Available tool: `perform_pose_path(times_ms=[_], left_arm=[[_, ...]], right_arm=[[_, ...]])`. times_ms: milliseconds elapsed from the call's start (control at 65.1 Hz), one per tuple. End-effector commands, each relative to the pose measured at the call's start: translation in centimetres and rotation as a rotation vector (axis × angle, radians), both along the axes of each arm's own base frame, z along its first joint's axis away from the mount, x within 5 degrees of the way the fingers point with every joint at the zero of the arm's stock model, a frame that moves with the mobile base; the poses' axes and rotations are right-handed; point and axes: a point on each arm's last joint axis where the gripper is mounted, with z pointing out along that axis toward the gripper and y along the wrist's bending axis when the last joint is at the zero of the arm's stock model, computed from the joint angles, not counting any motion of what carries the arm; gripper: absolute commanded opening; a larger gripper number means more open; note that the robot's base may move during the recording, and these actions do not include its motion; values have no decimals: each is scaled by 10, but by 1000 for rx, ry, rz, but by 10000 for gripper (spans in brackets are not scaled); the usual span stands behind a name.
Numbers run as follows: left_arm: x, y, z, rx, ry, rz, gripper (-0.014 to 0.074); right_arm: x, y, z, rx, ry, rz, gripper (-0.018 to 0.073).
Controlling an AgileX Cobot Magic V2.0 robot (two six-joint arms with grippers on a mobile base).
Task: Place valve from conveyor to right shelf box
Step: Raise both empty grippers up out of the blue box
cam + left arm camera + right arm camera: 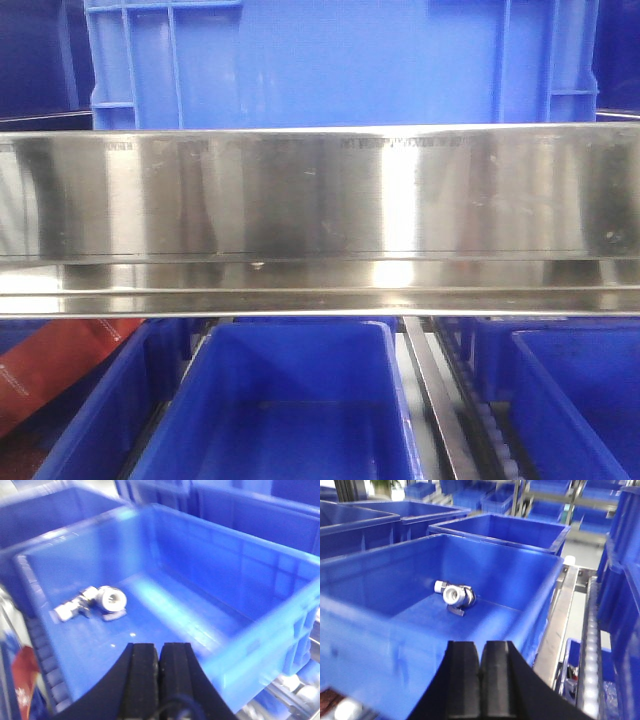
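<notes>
A small silver valve [100, 602] lies on the floor of a blue box [260, 635] in the left wrist view; the right wrist view shows the valve [455, 596] in the blue box [380, 625] from the other side. My left gripper [159, 652] is shut and empty, hanging above the box's near part. My right gripper [480, 652] is also shut and empty, over the box's near wall. The right shelf's steel rail [320, 210] fills the front view. The conveyor is out of view.
Blue boxes [275, 400] sit side by side under the rail, another large blue crate [330, 60] stands above it. A red packet [50, 375] lies at lower left. More blue boxes [500, 530] and a roller track [592, 645] stand around the right arm.
</notes>
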Motion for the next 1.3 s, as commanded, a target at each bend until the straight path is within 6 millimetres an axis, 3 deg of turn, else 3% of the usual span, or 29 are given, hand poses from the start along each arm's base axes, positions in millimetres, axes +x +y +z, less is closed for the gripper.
perform_pose_path(times_ms=[0,107,276,507,645,1289], left_arm=[[-21,11,-16,-52,-84,8,-111],[-51,27,-41,-106,-171,17,-111],[-84,43,-98,-188,-210,29,-111],[-106,56,-153,-219,-245,46,-111],[-113,59,-162,-228,-262,46,-111],[-115,61,-159,-236,-294,47,-111]], right_arm=[[-16,-8,-23,10,-62,-8,-158],[-33,-16,-54,9,-59,-10,-158],[-49,-24,-93,1,-40,-10,-158],[-55,-26,-111,-7,-24,-9,-158],[-55,-26,-111,-7,-23,-9,-158],[-55,-26,-111,-6,-27,-9,-158]])
